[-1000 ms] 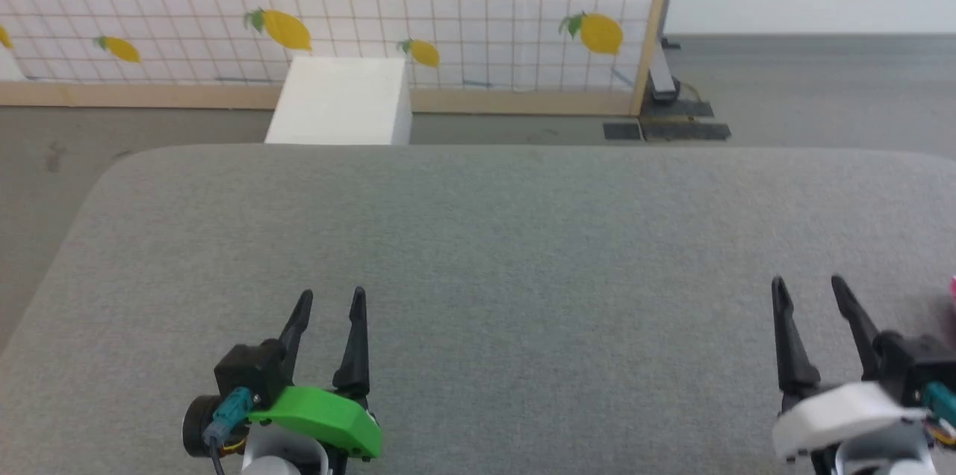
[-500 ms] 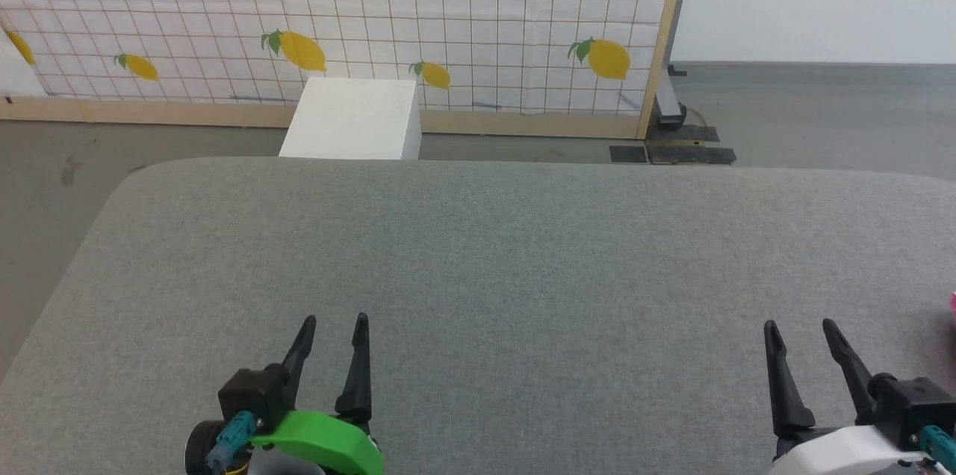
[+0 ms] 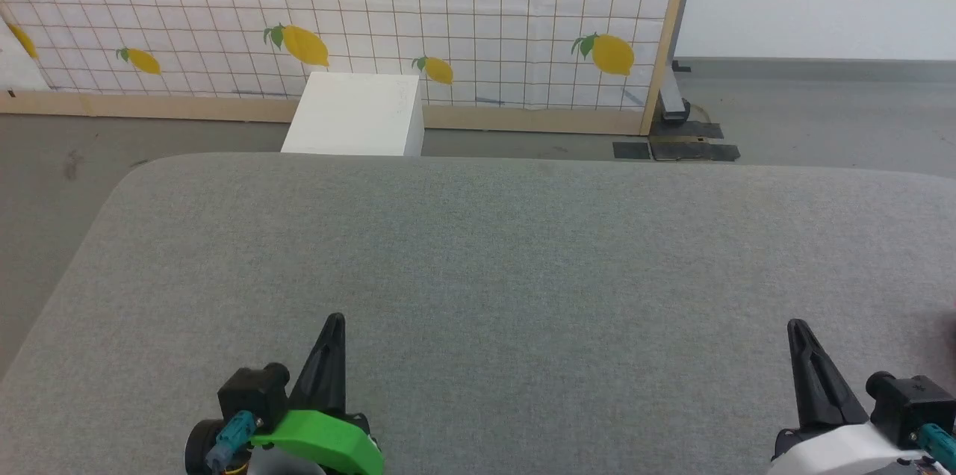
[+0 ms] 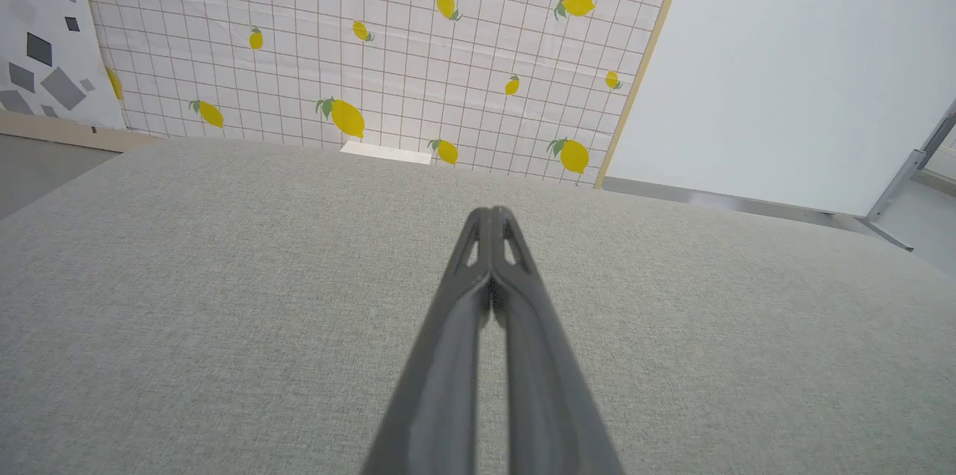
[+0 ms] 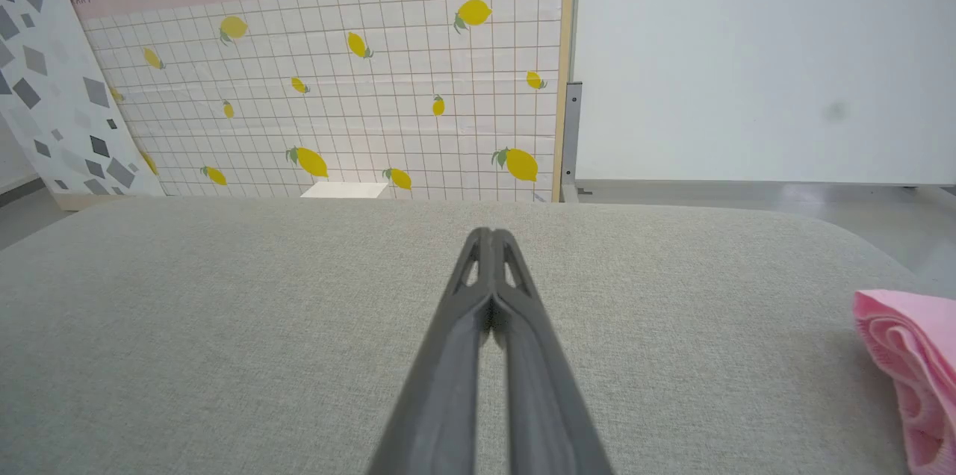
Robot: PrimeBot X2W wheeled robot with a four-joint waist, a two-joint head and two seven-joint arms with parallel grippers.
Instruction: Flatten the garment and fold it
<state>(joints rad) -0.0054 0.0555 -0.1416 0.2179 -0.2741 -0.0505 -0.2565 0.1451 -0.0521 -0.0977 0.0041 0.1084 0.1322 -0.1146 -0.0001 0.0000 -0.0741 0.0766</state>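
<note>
The pink garment lies bunched in folds at the right edge of the right wrist view, on the grey cloth table, off to the right of my right gripper. My left gripper is held well above the near left of the table with its fingers pressed together and nothing between them; its wrist view shows the same tips closed over bare cloth. My right gripper is at the near right, also shut and empty, tips touching.
A white box stands on the floor just past the table's far edge. Behind it is a lemon-print grid screen with a wooden frame; a metal foot and dark floor plates lie to its right.
Both grippers have gone from open to shut. The head camera has tilted, so the whole scene sits slightly lower than one second ago. The pink speck at the right edge has almost dropped out of the head view.
</note>
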